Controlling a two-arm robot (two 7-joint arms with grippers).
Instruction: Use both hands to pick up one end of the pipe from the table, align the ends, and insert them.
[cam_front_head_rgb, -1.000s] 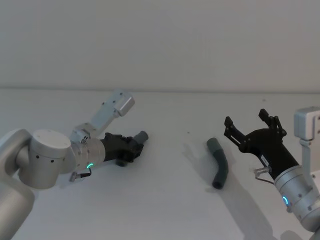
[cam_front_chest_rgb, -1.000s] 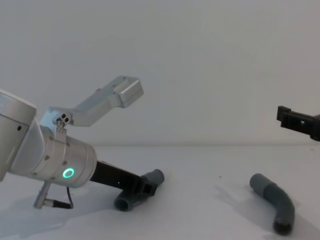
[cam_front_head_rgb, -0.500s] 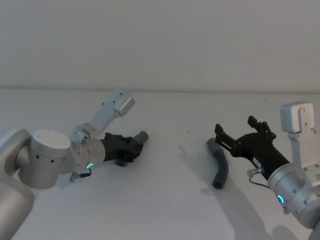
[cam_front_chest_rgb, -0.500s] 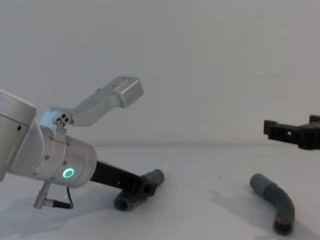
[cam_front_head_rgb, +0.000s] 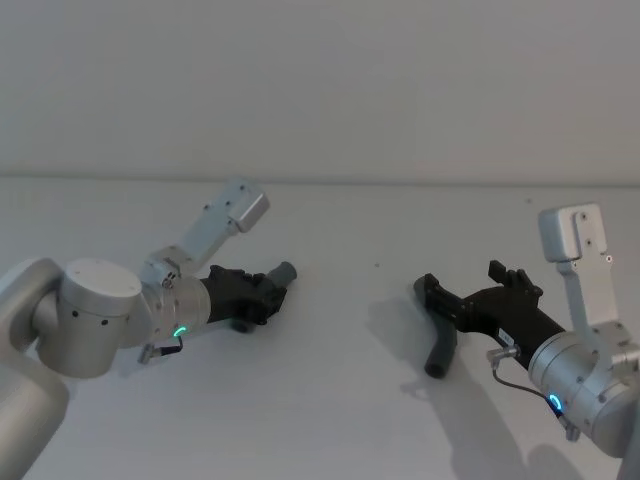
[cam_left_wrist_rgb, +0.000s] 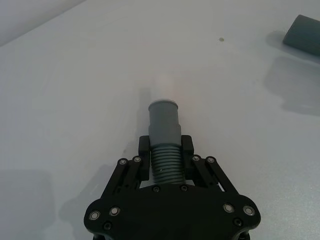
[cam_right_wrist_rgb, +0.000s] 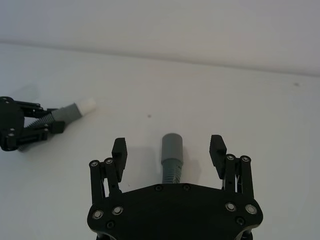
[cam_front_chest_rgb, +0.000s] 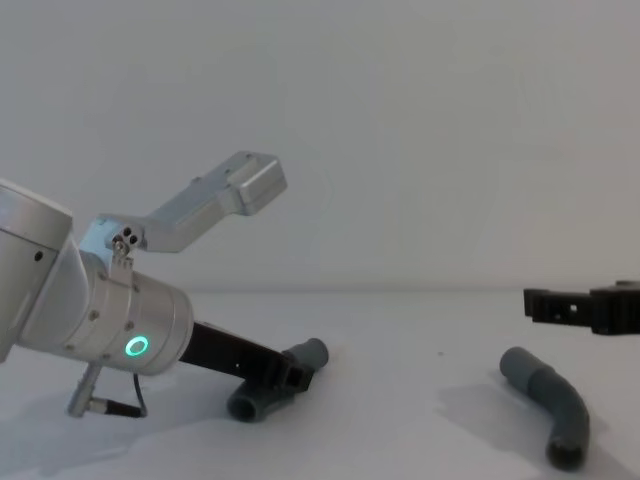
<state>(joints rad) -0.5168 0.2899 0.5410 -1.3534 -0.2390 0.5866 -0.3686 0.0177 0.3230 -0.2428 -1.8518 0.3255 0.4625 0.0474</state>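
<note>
White bench (cam_front_head_rgb: 330, 400); we count two pipe pieces, two hands: left hand (cam_left_wrist_rgb: 165, 149) pinches one piece (cam_left_wrist_rgb: 164, 122), right hand (cam_right_wrist_rgb: 169, 150) spread over other piece (cam_front_chest_rgb: 550, 395).

On white matte table (cam_front_head_rgb: 330, 400): dark-grey ribbed hose piece (cam_front_head_rgb: 285, 271) left, within black left gripper (cam_front_head_rgb: 270, 291); second dark-grey curved hose piece (cam_front_head_rgb: 441, 350) right, beneath black right gripper (cam_front_head_rgb: 461, 278).

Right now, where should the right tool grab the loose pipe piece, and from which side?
Likely the ribbed middle of the loose pipe piece, just behind its plain cuff, leaving that end free to mate. Come down from above: the piece lies flat on the table and the open right tool hangs above it, a finger to each side.
</note>
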